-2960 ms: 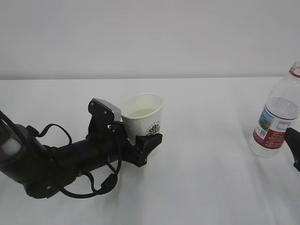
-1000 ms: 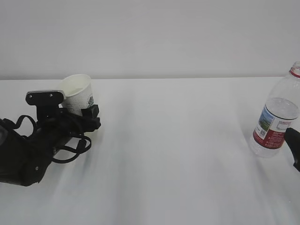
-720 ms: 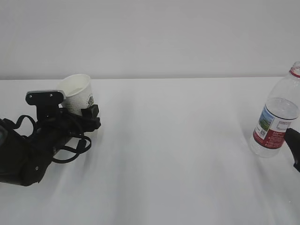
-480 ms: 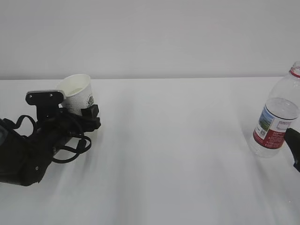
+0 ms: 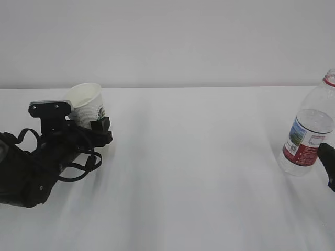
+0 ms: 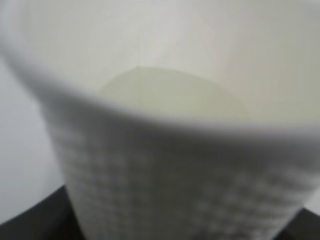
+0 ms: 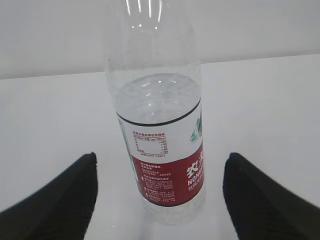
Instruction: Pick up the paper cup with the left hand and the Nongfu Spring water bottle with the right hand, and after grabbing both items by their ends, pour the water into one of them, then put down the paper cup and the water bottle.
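**One cup on the left, one bottle on the right, on a bare white worktop**

A plain white worktop [image 5: 199, 172] runs back to a pale, featureless wall [image 5: 167, 36]; the seam between them is a level line.

The small white tapered paper cup [image 5: 87, 106] sits at the far left, mouth up and tipped slightly left, its long axis near vertical. The left wrist view shows a pale pool of liquid [image 6: 172, 95] at its bottom. The black left pincer [image 5: 97, 127] is closed around the cup's lower wall, low over the worktop.

The clear plastic Nongfu Spring water bottle [image 5: 308, 130] with red-and-white label stands upright on the worktop at the far right, neck up, partly filled. The black right pincer [image 7: 160, 200] is spread wide, one finger either side of the bottle, both apart from it.

Count: one cup, one bottle, two pincers.
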